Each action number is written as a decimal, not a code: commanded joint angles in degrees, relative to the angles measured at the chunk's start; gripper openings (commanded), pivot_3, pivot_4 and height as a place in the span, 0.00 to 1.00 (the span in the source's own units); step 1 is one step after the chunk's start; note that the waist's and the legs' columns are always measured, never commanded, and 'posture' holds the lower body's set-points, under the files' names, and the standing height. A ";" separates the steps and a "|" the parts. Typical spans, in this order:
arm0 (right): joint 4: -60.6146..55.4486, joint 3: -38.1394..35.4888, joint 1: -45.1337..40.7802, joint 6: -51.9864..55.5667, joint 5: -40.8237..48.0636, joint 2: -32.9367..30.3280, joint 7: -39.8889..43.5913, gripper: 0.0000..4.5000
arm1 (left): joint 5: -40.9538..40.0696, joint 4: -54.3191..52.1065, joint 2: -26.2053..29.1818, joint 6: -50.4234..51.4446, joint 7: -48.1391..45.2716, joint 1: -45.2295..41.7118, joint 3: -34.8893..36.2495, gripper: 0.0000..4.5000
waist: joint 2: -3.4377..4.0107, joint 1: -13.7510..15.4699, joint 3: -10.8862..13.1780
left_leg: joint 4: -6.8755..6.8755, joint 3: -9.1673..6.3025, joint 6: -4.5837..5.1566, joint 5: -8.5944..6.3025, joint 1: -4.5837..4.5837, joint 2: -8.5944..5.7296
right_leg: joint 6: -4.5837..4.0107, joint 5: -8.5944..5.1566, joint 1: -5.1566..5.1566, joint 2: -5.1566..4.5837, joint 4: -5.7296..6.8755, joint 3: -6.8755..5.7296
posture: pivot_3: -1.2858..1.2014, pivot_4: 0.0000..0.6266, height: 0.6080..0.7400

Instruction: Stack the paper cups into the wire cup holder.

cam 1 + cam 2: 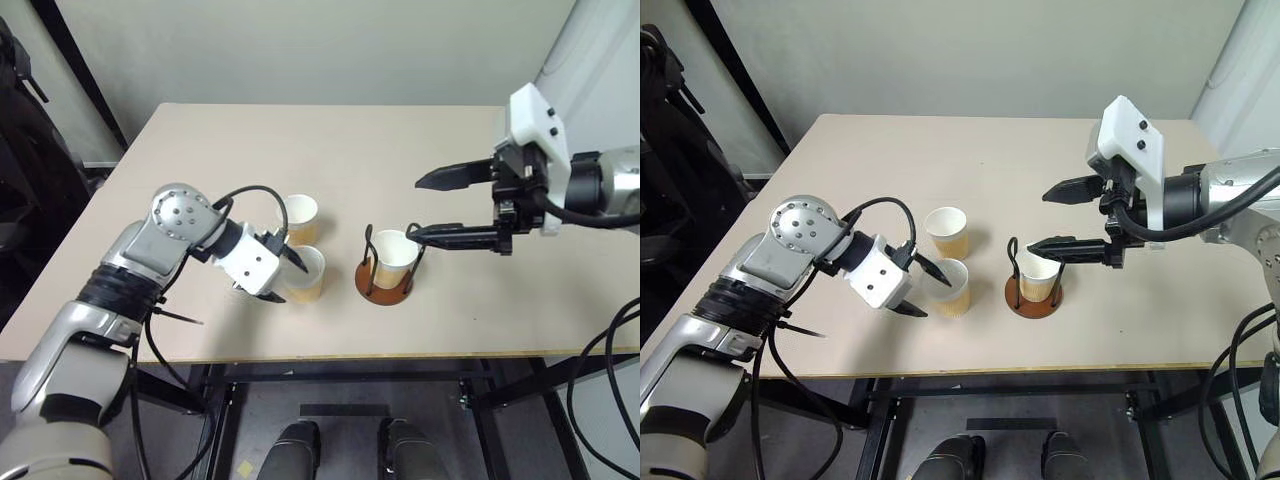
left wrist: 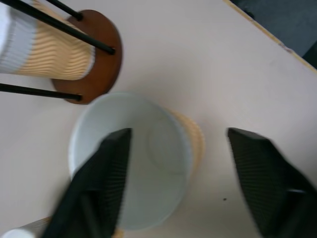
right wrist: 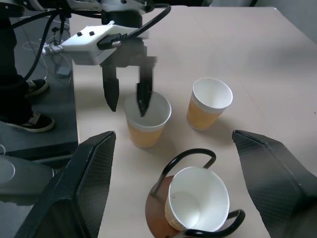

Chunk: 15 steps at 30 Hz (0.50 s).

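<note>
near paper cup [image 1: 305, 272] being straddled over rim by left gripper [image 1: 279, 277], jaws part-closed, not yet gripping; right gripper [image 1: 437, 207] being held open above wire cup holder [image 1: 386, 283], first cup [image 1: 396, 254] seated.

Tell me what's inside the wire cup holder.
One paper cup sits upright inside the wire cup holder, its white inside showing empty. The cup covers most of the brown base.

**Paper, wire and matt plastic**

The paper cups [image 3: 147, 121] have ribbed, matt tan outer walls and smooth white insides. The wire cup holder [image 1: 387, 281] is thin black wire on a smooth reddish-brown disc with a slight sheen. The surface [image 1: 330, 150] is a matt, smooth beige laminate. Each gripper finger [image 2: 99, 183] is black matt plastic with a finely textured pad.
</note>
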 commanded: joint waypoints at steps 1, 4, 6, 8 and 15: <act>1.52 -1.02 0.76 -1.80 0.12 -3.01 2.35 0.87 | -1.80 -0.93 1.53 0.67 -2.12 -0.42 -0.70 0.43 | 0.00 0.01 0.00 | 0.03 -0.01 0.00 0.00 -0.04 0.00 | 0.00 0.01 -0.01 0.00 0.00 0.00 | 0.52 0.24 1.00; 3.87 -0.11 1.40 -3.94 -1.46 -5.25 4.32 0.87 | -3.10 -1.82 2.58 2.30 -2.12 -0.64 -2.00 0.17 | 0.00 0.05 0.00 | 0.13 -0.05 0.02 -0.01 -0.15 -0.04 | 0.01 0.02 -0.05 0.00 -0.01 -0.01 | 0.52 0.24 1.00; 5.51 0.68 1.32 -5.26 -2.66 -6.20 5.11 0.87 | -3.85 -2.38 3.36 2.96 -2.12 -0.83 -2.79 0.02 | 0.00 0.06 0.00 | 0.20 -0.05 0.05 -0.03 -0.18 -0.05 | 0.03 0.04 -0.06 0.00 0.01 0.00 | 0.52 0.24 1.00; 6.92 1.29 1.24 -6.42 -3.58 -6.65 5.70 0.87 | -5.06 -3.63 4.30 4.19 -2.12 -0.88 -3.39 0.00 | 0.00 0.05 0.00 | 0.24 -0.06 0.06 -0.04 -0.18 -0.05 | 0.04 0.06 -0.05 0.00 0.01 0.00 | 0.52 0.24 1.00; 11.11 2.68 1.51 -9.50 -6.39 -7.47 7.82 0.87 | -8.82 -5.92 7.10 10.68 -2.12 -4.48 -5.09 0.00 | 0.00 0.08 0.00 | 0.45 -0.06 0.12 -0.07 -0.25 -0.06 | 0.07 0.10 -0.03 0.00 0.05 -0.01 | 0.52 0.24 1.00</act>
